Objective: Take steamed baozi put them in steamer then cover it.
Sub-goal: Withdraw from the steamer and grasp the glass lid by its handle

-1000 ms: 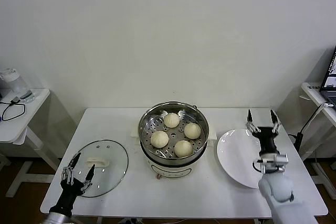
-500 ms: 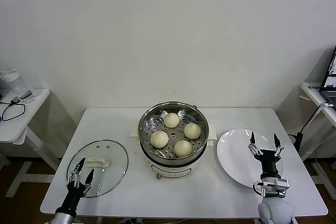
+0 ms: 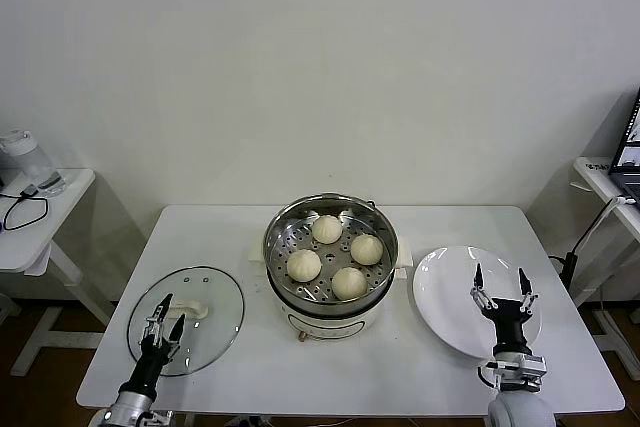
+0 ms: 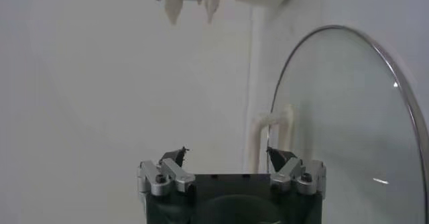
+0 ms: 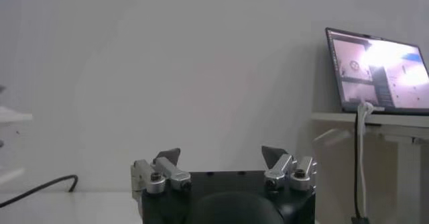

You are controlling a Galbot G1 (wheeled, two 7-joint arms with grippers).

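A white table (image 3: 220, 237) is set against a pale wall. Four steamed baozi (image 3: 334, 255) are seen inside the uncovered steamer (image 3: 331, 257) at its centre. The left gripper (image 3: 165, 320), fingers spread, is poised over a glass lid (image 3: 186, 317); the right gripper (image 3: 497, 282), likewise spread and empty, over a white plate (image 3: 445, 297).

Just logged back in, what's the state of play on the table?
All four steamed baozi sit in the steamer, which is uncovered. The glass lid lies flat on the table to the steamer's left. The left hand, open and empty, is over the lid's near edge. The right hand, open and empty, is above the bare white plate.
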